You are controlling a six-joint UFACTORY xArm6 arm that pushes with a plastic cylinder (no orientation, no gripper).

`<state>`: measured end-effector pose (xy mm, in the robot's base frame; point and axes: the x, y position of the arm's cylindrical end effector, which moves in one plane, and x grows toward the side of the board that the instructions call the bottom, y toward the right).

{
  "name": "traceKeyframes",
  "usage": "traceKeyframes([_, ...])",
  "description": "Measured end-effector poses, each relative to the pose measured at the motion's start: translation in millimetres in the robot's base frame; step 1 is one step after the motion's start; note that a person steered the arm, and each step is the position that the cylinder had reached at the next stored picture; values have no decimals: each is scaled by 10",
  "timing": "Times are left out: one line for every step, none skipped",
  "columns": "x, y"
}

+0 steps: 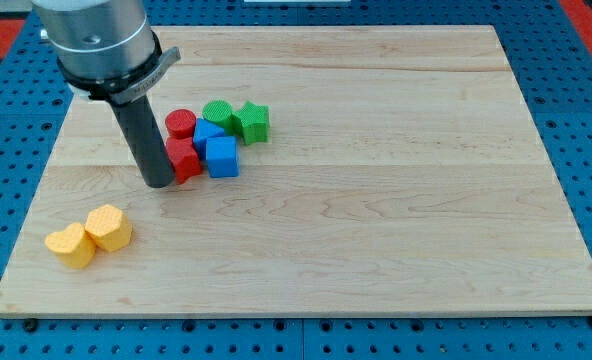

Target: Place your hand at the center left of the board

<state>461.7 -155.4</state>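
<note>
Starting at the view's left, you have two yellow blocks low on the table (376, 240): a yellow heart-like block (69, 245) nearest the left edge and a yellow block (109, 227) of a blunt, many-sided shape just to its right, the two touching side by side. Above them and a little to the right stands the arm, its grey housing (94, 40) at the view's top and the dark rod (146, 140) running down from it. My tip (159, 182) rests on the wood left of centre, about halfway up the table, well apart from the yellow pair. There is no pincer on this arm, so nothing is being held; the rod ends plainly. Right against my tip, on its right side, sits a red block (185, 159), partly hidden by the rod so you cannot make out its full shape. Behind it is a red cylinder (181, 124). Next to the right comes a blue cube (221, 157), touching the red block, with another blue block (208, 131) just behind it. Farther right, at the top of the cluster, are a green rounded block (218, 112) and a green star (252, 122), close together. The rest of the table to the right carries no blocks.
</note>
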Motion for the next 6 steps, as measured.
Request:
traceKeyframes([-193, 0])
traceKeyframes([-273, -26])
traceKeyframes([-288, -471])
traceKeyframes([-467, -958])
traceKeyframes([-839, -1000])
traceKeyframes([-1236, -976])
